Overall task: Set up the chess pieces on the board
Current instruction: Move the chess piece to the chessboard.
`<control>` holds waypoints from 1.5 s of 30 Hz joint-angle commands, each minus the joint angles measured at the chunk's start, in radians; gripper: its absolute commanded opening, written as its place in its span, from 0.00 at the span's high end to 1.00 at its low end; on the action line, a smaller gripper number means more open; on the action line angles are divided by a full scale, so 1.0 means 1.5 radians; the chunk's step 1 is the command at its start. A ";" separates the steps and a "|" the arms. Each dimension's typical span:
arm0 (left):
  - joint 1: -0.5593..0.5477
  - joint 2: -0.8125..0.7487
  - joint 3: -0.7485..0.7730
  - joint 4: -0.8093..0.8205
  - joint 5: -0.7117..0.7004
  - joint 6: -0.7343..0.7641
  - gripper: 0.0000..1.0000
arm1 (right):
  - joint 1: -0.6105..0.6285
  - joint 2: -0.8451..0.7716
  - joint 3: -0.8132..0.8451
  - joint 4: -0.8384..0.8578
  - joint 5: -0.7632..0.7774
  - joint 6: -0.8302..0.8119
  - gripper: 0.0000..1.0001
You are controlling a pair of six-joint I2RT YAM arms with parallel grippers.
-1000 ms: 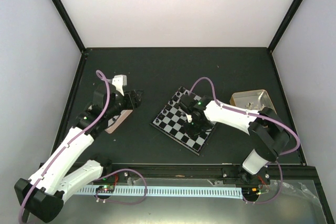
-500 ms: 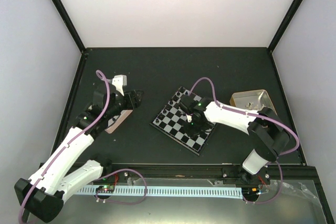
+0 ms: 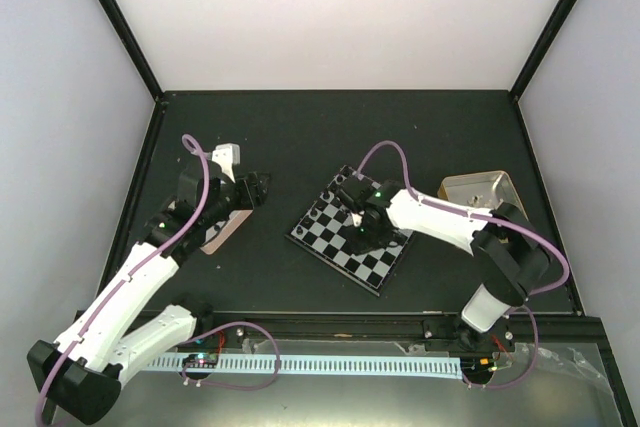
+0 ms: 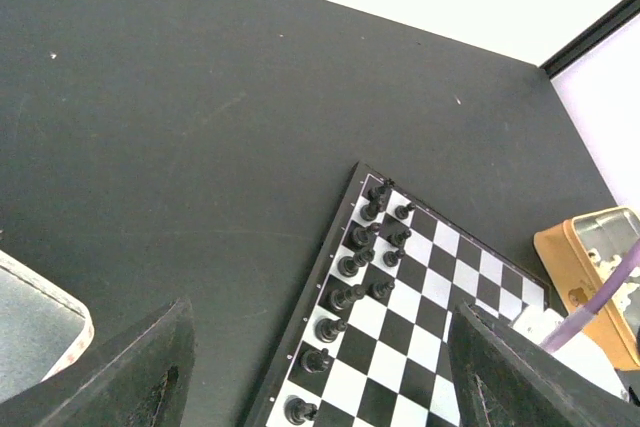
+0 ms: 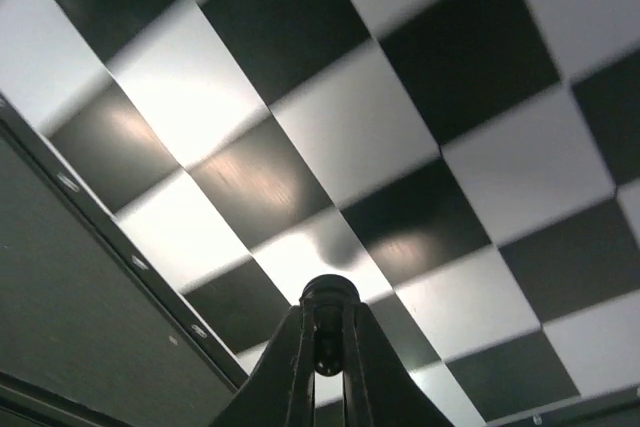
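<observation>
Right tool [image 3: 362,234] first: low over the board [image 3: 335,249], pinched together on a small dark chessman [image 5: 330,294], its round head poking out just past the fingertips [image 5: 300,347]. Poised above the pale and black squares close to the board's thin dark rim, by the wrist view, with a soft shadow thrown on the squares beneath. Cannot tell whether lifted clear of the board or touching it.

Over to the left tool [image 3: 258,188]: spread wide and empty, both dark fingers [image 4: 140,372] framing the wrist view. Hovering over bare bench [image 3: 300,137], well apart from the board. Just behind it, partly under the arm, a pale-rimmed tin [image 3: 228,230].

Now the board itself: flat on the bench, turned cornerwise, roughly midway between the two arms. Lined up along the edge facing the left arm, two ranks of black chess pieces [image 4: 352,265], all upright, one to a square, the outer rank fuller than the inner. Off the board's right side, near but not touching, a brass-coloured tin [image 3: 480,190], open side up.
</observation>
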 commanded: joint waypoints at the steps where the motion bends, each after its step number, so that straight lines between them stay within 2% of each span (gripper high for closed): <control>1: 0.003 -0.014 0.018 -0.012 -0.032 -0.005 0.30 | -0.001 0.041 0.087 0.027 0.033 0.003 0.99; 8: 0.004 -0.016 0.025 -0.027 -0.043 -0.003 0.30 | -0.002 0.155 0.233 0.049 0.062 0.013 0.99; 14: 0.005 -0.015 0.031 -0.037 -0.050 -0.001 0.29 | -0.001 0.206 0.284 0.059 0.096 0.021 0.98; 30: 0.005 0.003 0.033 -0.036 -0.038 -0.007 0.29 | -0.002 0.268 0.309 0.075 0.175 0.030 0.95; 45: 0.005 0.003 0.035 -0.042 -0.037 -0.010 0.29 | -0.002 0.249 0.306 0.071 0.145 0.023 0.92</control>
